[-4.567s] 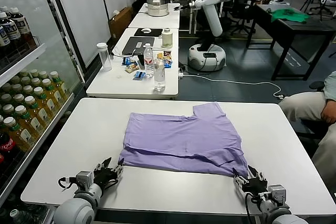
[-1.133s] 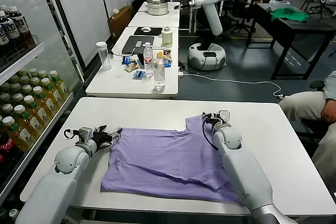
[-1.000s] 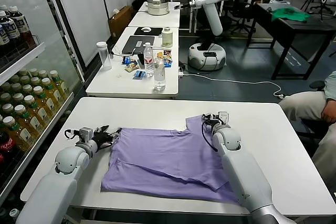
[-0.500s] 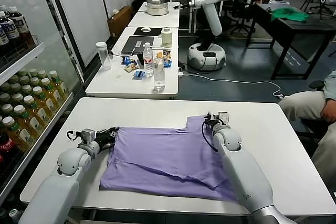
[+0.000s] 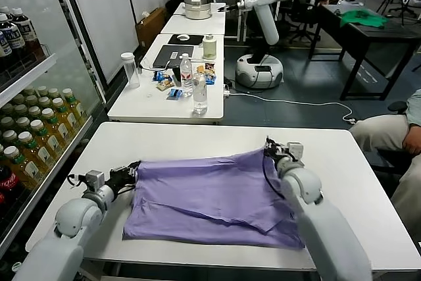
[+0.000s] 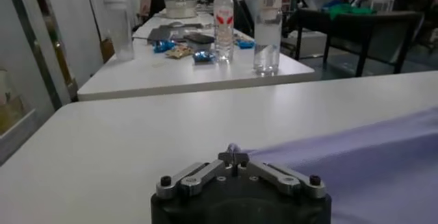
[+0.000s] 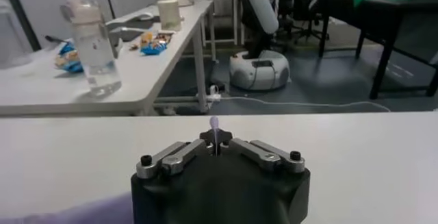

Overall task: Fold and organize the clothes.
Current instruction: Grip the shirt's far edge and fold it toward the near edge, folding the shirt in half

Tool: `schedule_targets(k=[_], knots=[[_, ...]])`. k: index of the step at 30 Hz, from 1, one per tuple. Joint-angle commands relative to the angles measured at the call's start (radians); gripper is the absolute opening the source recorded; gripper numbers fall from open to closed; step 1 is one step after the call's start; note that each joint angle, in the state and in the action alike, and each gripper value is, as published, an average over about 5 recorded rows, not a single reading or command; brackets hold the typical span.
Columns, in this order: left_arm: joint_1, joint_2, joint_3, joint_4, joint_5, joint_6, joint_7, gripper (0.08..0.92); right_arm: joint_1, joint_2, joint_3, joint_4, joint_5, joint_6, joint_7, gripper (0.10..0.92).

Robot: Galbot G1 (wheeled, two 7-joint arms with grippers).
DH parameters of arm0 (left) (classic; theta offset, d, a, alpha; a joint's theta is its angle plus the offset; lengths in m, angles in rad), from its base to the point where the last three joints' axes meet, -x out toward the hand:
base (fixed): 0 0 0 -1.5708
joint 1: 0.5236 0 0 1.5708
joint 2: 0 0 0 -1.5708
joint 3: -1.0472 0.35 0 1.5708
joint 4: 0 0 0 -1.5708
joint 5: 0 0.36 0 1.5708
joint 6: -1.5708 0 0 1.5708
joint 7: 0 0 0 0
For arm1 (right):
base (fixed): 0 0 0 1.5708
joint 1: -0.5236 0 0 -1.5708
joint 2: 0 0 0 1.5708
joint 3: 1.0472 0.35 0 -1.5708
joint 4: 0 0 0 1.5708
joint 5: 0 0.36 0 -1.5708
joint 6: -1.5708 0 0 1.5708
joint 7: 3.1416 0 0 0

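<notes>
left gripper (image 5: 126, 174): pinching shirt's far left corner | right gripper (image 5: 273, 149): pinching far right corner | T-shirt (image 5: 210, 192): on white table (image 5: 355, 182), far edge lifted, likely to fold it forward

White counter (image 5: 368, 182) up front, a second white counter (image 5: 141, 106) behind it carrying water bottles (image 5: 199, 90), snack packets (image 5: 168, 83) and a laptop (image 5: 170, 57). On the left, a glass-door drinks fridge (image 5: 29, 123) stacked with bottles. Grey-blue floor (image 5: 309, 90), white cable (image 5: 296, 103) trailing across it, black desk (image 5: 375, 37) far right with green cloth (image 5: 364, 19).
</notes>
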Motion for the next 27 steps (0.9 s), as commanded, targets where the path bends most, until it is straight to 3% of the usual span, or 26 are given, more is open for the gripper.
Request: schedule_targets(k=[1,11,18,21,27], knots=[[0.264,0.020,-0.109,-0.186,-0.042,-0.044,-0.015,0.084,-0.310,-0.098,0.115,0.291,0.032,-0.025,-0.004,0.116],[0.346,0.017,-0.127,-0.236,0.014,-0.026,-0.004,0.084,-0.416,-0.094,0.156,0.354,0.003,-0.024,0.002,0.116],[0.366,0.026,-0.158,-0.277,0.163,0.103,0.013,0.087,-0.508,-0.121,0.160,0.412,-0.043,-0.027,0.013,0.122],[0.359,0.029,-0.184,-0.302,0.139,0.077,-0.027,0.131,-0.521,-0.125,0.193,0.456,-0.050,-0.026,0.013,0.173],[0.355,0.019,-0.191,-0.370,0.029,0.046,-0.159,0.298,-0.549,-0.117,0.217,0.523,-0.062,-0.026,0.016,0.345]])
